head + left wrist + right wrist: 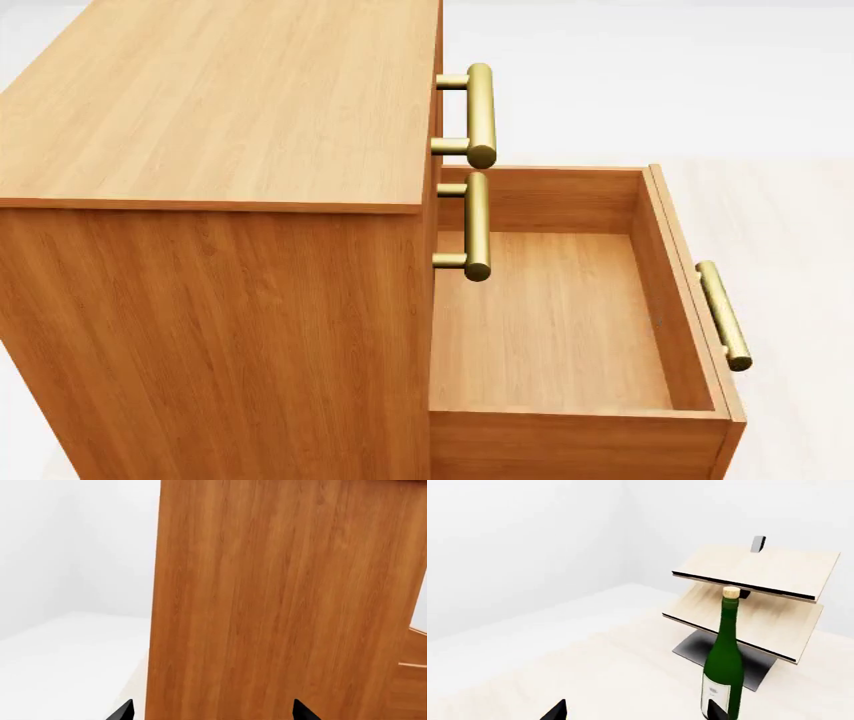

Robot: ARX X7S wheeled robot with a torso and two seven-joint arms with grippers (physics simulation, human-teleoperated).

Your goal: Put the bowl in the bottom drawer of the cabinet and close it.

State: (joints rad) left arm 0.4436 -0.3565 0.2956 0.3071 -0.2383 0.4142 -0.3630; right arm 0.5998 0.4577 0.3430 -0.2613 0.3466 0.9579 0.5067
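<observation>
My left gripper (212, 712) sat close against the cabinet (280, 605) side panel, fingertips (123, 711) spread wide apart, nothing between them. Only the black tips showed at the frame edge. Wood grain filled most of that view; pale floor and white wall beyond the cabinet's edge.

My right gripper (637, 711) was likewise spread open and empty, tips over the pale wooden floor. Just beyond the gripper stood a green wine bottle (724, 665), upright, cork in, white label low on the body. Behind the bottle was a pale slanted rack (754, 595) with two tilted shelves on a dark base plate.

From the head camera neither arm was visible. The bottom drawer (574, 330) was pulled far out of the cabinet, interior bare wood, its brass bar handle (722, 315) on the outer face. Above the drawer, the two upper drawers were shut, their brass handles (478, 170) stacked one over the other.

The bowl showed in none of my three views, so I couldn't tell where it was.
</observation>
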